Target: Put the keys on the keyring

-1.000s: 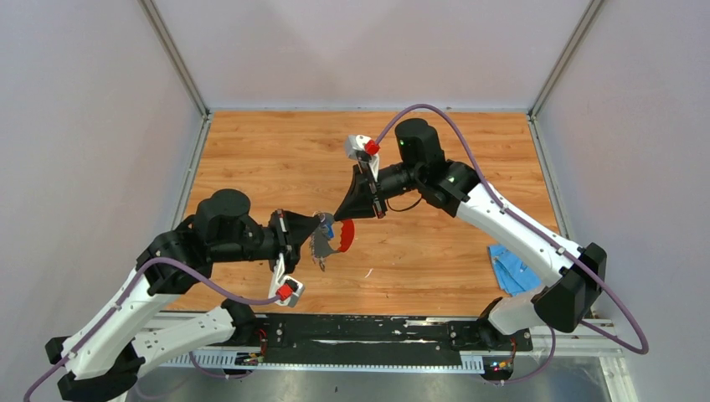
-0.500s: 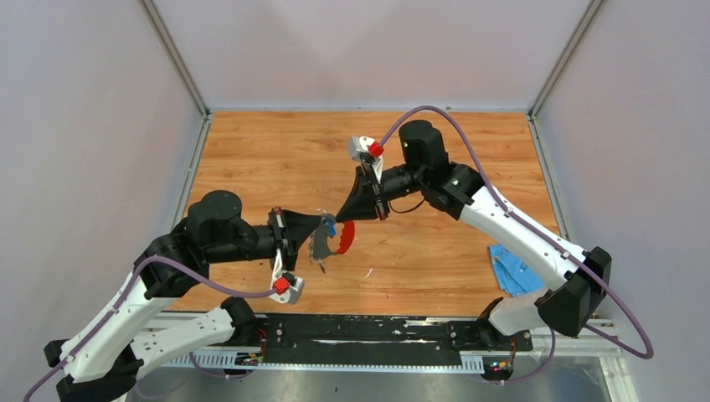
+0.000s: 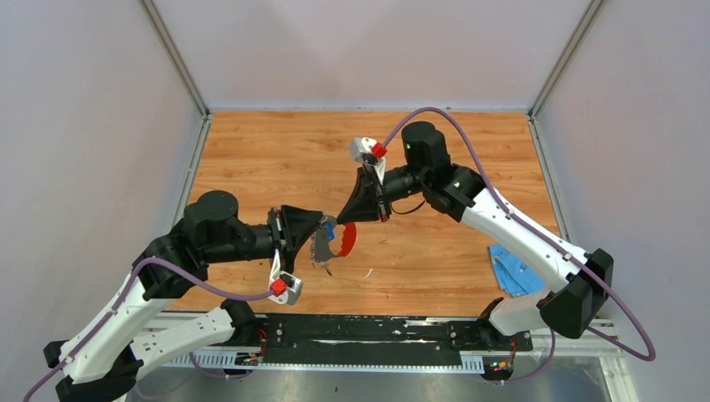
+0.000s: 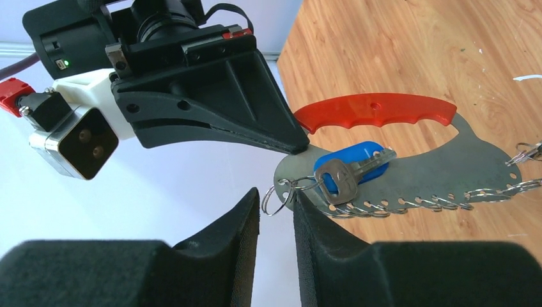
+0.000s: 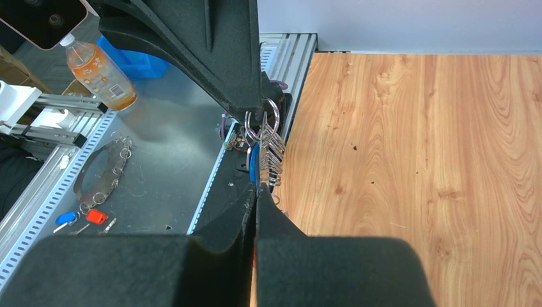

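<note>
My right gripper [image 3: 342, 219] is shut on the keyring [image 4: 447, 163], a grey metal plate with a red curved handle [image 4: 377, 110] and a row of small wire rings along its lower edge, held up above the wooden table. In the right wrist view the keyring [image 5: 263, 150] shows edge-on just past my right gripper [image 5: 257, 192]. A key [image 4: 337, 181] with a blue oval tag hangs from a small split ring [image 4: 278, 197] at the plate's left end. My left gripper [image 4: 276, 203] stands slightly open, with that split ring between its fingertips [image 4: 305, 214].
A blue cloth [image 3: 511, 270] lies at the table's right edge, and a small white scrap [image 3: 367, 272] sits near the front. Off the table, the right wrist view shows a bottle [image 5: 99, 69], another metal plate [image 5: 99, 171] and loose tags [image 5: 96, 215].
My left gripper's jaws have parted a little and the left arm has barely moved. The right arm still holds the keyring in nearly the same place.
</note>
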Robot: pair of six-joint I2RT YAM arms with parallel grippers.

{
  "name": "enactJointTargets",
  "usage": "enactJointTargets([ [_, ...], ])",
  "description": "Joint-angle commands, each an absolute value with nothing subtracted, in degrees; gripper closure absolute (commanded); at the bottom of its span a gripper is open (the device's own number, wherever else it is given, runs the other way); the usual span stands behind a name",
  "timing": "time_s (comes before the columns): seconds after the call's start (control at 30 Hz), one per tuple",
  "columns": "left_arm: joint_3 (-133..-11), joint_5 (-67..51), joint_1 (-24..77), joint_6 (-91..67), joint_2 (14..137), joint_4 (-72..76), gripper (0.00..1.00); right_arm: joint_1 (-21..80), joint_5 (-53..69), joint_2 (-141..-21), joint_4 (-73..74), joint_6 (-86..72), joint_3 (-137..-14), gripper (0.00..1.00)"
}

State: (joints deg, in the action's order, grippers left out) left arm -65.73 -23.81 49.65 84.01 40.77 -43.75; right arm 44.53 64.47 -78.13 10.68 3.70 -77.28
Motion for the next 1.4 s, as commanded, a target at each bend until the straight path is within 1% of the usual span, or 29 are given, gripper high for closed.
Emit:
enactJointTargets([
  [0.0, -65.16, -21.01, 49.92, 84.93, 41.08, -41.53, 0.71, 45.09, 67.76, -75.99, 9.29, 2.25, -76.9, 1.0],
  [0.2, -64.8, -20.52, 49.91, 85.74, 40.69, -41.52, 0.79, 45.17, 68.28, -76.01, 9.23, 2.05, -76.68, 1.0],
  [0.27, -64.72, -20.92, 49.92, 85.82, 40.33, -41.57, 0.8, 45.26, 68.54, -76.15, 9.23, 2.01, -76.71, 1.0],
  [0.43, -64.53, -22.81, 49.92, 85.6, 39.36, -41.67, 0.87, 45.35, 69.21, -76.2, 9.39, 2.15, -76.38, 1.0],
  [0.57, -63.6, -23.18, 49.91, 89.35, 38.24, -42.67, 0.92, 45.35, 69.48, -76.03, 9.66, 2.24, -76.29, 1.0],
  [0.63, -63.47, -23.32, 49.92, 91.63, 38.05, -43.92, 0.93, 45.39, 69.82, -76.17, 9.72, 2.1, -76.42, 1.0],
  [0.67, -63.21, -23.44, 49.91, 92.33, 37.88, -44.0, 0.92, 45.48, 70.01, -76.15, 9.82, 2.11, -76.53, 1.0],
  [0.73, -62.46, -23.47, 49.88, 94.43, 37.35, -44.12, 0.85, 45.71, 70.22, -76.31, 10.44, 2.26, -76.63, 1.0],
  [0.93, -60.75, -22.44, 49.92, 102.93, 35.6, -44.19, 0.78, 46.28, 70.48, -76.8, 12.13, 3.18, -77.11, 1.0],
  [1.2, -60.44, -17.35, 49.9, 117.5, 34.55, -49.67, 0.75, 46.42, 70.55, -76.82, 12.94, 3.52, -77.77, 1.0],
  [1.37, -60.98, -17.87, 49.87, 118.64, 34.27, -50.19, 0.74, 46.58, 70.49, -76.9, 13.01, 3.43, -78.07, 1.0],
])
